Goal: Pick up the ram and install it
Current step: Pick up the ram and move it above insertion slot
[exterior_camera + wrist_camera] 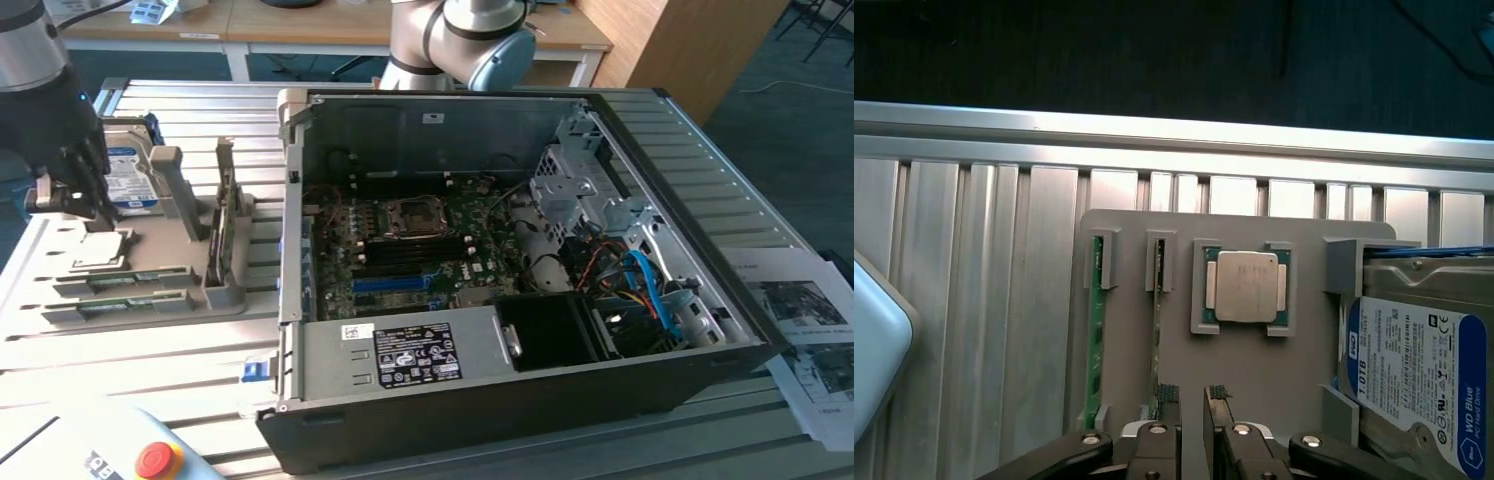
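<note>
Reach step, no pick yet: my claw (1192, 400) hovers empty, jaws narrow, over the grey holder (1254, 370) at 9 o'clock of the PC case (441, 440), with the ram (1157, 340) on edge just beside one fingertip; I judge the grasp calls for straddling its thin edge.

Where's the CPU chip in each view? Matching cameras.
Exterior view: processor chip on the gray holder at the exterior view's left, between hard drive and ram sticks.
Wrist view: processor chip on the holder, between hard drive and ram sticks.
Shared landmark: the blue-labelled hard drive.
</note>
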`<state>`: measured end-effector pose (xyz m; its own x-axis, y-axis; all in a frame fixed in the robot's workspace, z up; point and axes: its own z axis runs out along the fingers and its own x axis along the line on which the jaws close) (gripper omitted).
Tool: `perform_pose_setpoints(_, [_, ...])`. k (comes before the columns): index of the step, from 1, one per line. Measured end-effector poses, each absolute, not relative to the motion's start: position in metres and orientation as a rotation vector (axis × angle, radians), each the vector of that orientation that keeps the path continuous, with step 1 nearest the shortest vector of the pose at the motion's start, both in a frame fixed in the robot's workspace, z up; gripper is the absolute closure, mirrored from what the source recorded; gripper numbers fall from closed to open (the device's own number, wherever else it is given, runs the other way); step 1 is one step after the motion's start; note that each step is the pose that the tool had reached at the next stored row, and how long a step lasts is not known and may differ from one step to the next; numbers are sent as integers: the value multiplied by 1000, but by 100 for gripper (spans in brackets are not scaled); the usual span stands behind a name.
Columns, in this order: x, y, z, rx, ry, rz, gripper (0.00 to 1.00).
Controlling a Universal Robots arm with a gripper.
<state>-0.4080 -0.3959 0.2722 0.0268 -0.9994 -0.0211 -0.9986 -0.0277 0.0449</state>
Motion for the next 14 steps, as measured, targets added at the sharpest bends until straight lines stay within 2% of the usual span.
perform_pose_setpoints(14, [-408,-418,272,2238,-2178,-73,76])
